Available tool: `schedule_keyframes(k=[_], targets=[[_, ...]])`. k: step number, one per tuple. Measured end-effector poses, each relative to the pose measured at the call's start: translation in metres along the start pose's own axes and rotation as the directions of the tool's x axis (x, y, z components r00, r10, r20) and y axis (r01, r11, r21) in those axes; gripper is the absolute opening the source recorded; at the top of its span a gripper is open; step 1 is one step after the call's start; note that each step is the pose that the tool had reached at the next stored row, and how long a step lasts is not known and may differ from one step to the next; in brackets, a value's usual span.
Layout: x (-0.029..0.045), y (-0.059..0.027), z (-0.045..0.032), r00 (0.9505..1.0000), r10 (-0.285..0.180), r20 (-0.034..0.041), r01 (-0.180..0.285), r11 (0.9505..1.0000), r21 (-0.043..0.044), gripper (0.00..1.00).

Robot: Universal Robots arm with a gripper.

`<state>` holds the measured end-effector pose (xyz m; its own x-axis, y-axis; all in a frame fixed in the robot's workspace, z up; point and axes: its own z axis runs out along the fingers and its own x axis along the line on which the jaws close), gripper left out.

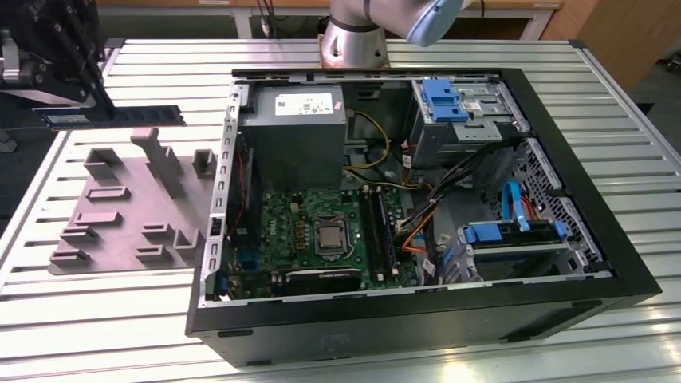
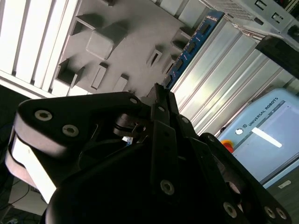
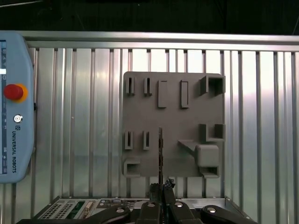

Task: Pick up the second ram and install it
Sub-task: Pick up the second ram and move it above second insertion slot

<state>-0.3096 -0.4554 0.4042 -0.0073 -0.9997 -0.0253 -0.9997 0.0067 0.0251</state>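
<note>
Exterior view, upper left of frame: gripper (image 1: pixel 69 102) hung above the far edge of the grey moulded tray (image 1: pixel 123 211), fingers pinching the second ram (image 1: pixel 127 117) near its middle. The stick lay level, its long side running toward the exterior view's right, lifted clear of the tray.

First wrist view: ram (image 3: pixel 160 154) seen edge-on as a thin line over the tray (image 3: pixel 187 121), with the fingertips (image 3: pixel 154 190) closed on either face of it.

Second wrist view: blue-green board with black chips (image 2: pixel 191 46) projected beyond the gripper (image 2: pixel 161 91).

Open computer case (image 1: pixel 426 319) sat on the slatted metal table (image 1: pixel 639 159), centre to right of frame. The motherboard (image 1: pixel 309 231) lay exposed inside it.
</note>
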Motion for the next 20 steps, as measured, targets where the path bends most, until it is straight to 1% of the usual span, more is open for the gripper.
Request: schedule_keyframes(k=[20], targets=[[-0.0008, -0.0516, -0.0013, 1.0, 0.0, 0.0, 0.0, 1.0, 0.0, 0.14]])
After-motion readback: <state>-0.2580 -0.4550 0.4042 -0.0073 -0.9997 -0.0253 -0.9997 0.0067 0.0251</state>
